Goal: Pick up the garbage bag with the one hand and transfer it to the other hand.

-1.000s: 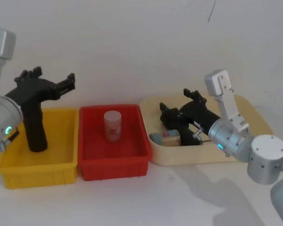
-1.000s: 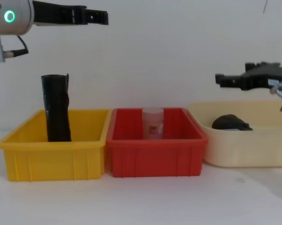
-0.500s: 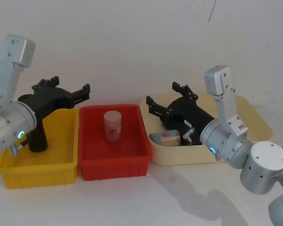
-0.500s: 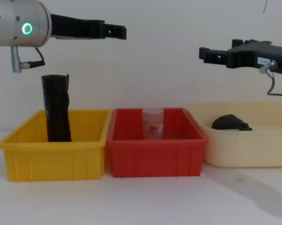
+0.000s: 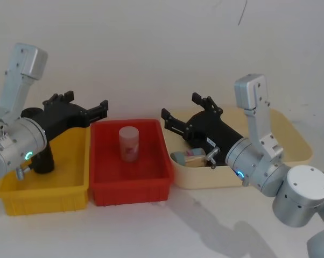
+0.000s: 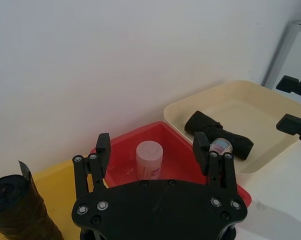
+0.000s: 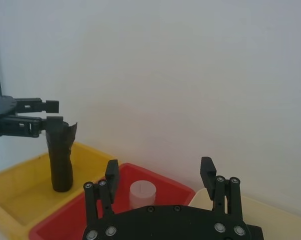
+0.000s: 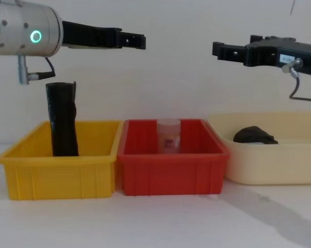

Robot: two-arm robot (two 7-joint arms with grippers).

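Label white on right gripper; unreadable.

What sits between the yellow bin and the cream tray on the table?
In the chest view, the red bin stands between the yellow bin and the cream tray, holding a pale upright container.

Three containers stand in a row across the worktop: a bin at the left edge, a second bin touching its right side, a tray rightmost. The garbage bag stands upright in the left bin, a jar in the middle one.
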